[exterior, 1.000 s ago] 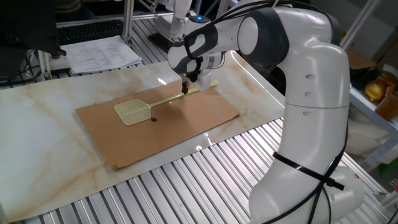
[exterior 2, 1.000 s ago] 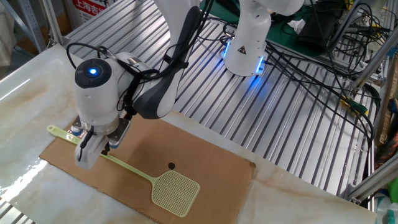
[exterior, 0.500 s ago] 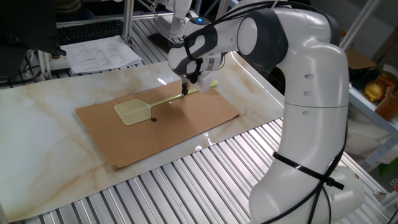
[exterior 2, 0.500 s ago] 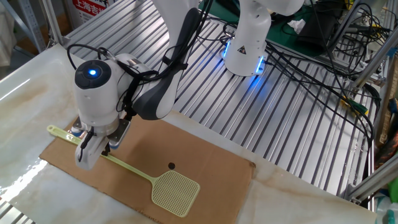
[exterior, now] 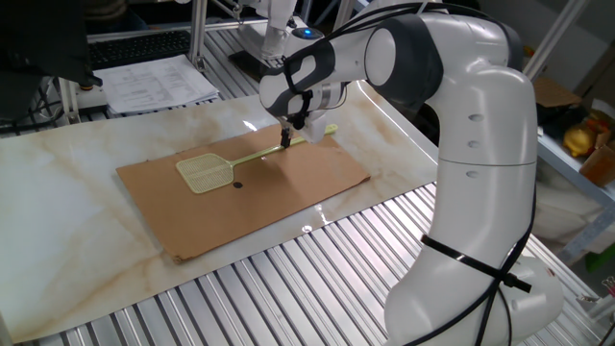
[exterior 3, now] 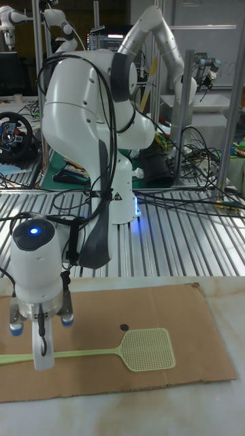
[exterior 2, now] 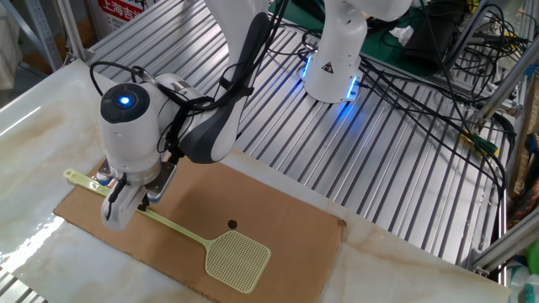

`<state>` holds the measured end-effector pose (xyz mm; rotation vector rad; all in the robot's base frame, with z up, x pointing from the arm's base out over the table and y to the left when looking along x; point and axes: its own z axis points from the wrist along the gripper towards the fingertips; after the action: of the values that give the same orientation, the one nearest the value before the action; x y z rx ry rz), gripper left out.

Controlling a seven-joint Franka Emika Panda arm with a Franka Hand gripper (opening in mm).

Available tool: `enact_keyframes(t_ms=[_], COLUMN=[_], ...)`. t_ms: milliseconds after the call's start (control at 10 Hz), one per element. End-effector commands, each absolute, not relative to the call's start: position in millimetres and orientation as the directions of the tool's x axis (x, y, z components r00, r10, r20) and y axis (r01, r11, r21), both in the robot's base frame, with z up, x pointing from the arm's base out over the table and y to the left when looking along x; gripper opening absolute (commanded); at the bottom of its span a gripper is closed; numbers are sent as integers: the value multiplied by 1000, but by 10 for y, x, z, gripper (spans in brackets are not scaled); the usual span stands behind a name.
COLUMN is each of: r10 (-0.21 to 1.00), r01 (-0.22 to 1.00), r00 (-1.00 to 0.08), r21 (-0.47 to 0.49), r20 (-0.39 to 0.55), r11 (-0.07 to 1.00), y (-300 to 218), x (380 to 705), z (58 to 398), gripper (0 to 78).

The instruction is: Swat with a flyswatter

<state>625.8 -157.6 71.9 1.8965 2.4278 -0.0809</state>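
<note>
The pale yellow-green flyswatter (exterior: 205, 172) lies flat on a brown cardboard sheet (exterior: 279, 197), mesh head to the left and handle running right. In the other fixed view its head (exterior 2: 238, 259) is near the sheet's front edge (exterior 2: 295, 231). My gripper (exterior: 286, 138) points straight down and is shut on the thin handle, toward its far end. In the tall fixed view the gripper's white body covers the handle where the gripper (exterior 3: 41, 355) holds it, and the head (exterior 3: 148, 349) rests to the right. A small black dot (exterior: 237, 185) sits on the cardboard beside the head.
The cardboard lies on a marbled board (exterior: 67, 202) over a ribbed metal table (exterior 2: 404, 168). Papers (exterior: 159, 82) lie at the back left. My base (exterior 2: 333, 59) with blue lights and cables (exterior 2: 438, 67) stands behind. Another arm (exterior 3: 170, 48) is in the background.
</note>
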Motion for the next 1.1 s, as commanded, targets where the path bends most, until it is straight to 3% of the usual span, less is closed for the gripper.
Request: enact_keyframes(t_ms=[100, 200, 300, 1100], r10=[967, 966, 966, 966], r01=[970, 969, 969, 969], r00=[-242, -245, -246, -246], r21=[-4, -4, -4, -4], r20=[-83, -83, -83, -83], r11=[243, 246, 246, 246], y=[-1582, -1582, -1581, -1581], x=[6264, 6265, 6265, 6265], z=[730, 735, 736, 736], gripper=[0, 0, 775, 775])
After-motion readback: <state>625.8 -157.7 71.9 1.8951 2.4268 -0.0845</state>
